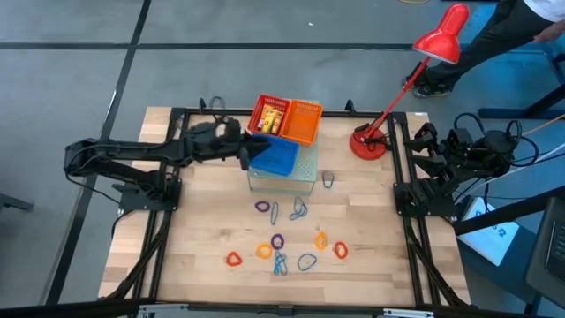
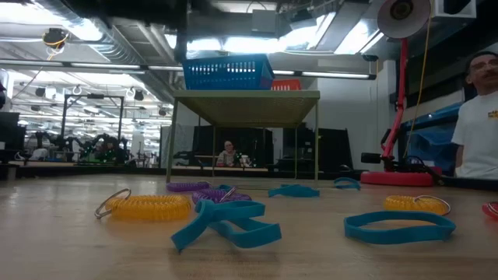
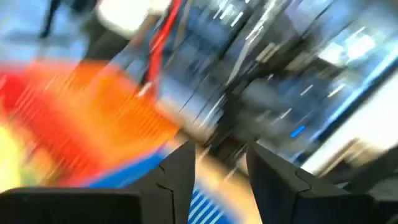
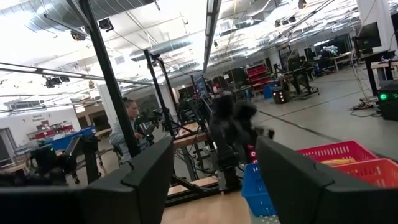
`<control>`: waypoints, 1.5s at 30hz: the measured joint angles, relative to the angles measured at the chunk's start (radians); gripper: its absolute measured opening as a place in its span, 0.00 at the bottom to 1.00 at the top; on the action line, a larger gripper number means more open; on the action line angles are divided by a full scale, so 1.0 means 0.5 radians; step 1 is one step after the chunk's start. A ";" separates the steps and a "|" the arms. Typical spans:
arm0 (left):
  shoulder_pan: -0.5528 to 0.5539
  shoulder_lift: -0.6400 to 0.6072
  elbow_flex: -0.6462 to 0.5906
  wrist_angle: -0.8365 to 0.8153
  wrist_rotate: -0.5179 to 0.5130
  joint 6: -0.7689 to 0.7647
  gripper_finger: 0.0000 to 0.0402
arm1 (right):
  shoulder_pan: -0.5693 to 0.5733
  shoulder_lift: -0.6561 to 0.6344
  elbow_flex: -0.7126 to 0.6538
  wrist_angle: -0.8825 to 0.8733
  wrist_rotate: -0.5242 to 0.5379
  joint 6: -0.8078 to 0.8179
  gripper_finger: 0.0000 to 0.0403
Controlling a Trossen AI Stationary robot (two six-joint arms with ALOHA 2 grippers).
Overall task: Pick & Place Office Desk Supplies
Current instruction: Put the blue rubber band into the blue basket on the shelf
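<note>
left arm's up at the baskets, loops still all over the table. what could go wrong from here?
1. The left gripper sits at the edge of the blue basket, which is perched on a raised stand; a nudge could shove the basket off.
2. The teal loops near the front lie crossed over each other, so a pick may drag two.
3. The red lamp leans over the right side, where the parked right gripper would pass close when it joins in.

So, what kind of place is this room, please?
Probably a robotics lab or workshop: an open hall with ceiling ducts, rows of workbenches carrying equipment, and more robot arms mounted beyond the wooden table.
</note>
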 joint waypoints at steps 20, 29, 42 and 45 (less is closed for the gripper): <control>-1.271 -0.249 0.667 -1.800 -0.868 -0.200 0.29 | 0.000 0.001 0.000 0.041 -0.122 0.002 0.57; -1.695 0.239 0.666 -1.841 -1.015 -0.570 0.31 | 0.000 0.001 0.000 0.036 -0.067 0.009 0.57; -1.776 0.897 0.667 -1.658 -0.708 -0.441 0.31 | -0.001 0.001 0.000 -0.003 0.037 0.094 0.57; -1.702 0.975 0.668 -1.538 -0.651 -0.426 0.31 | -0.001 0.001 0.000 -0.045 0.088 0.124 0.57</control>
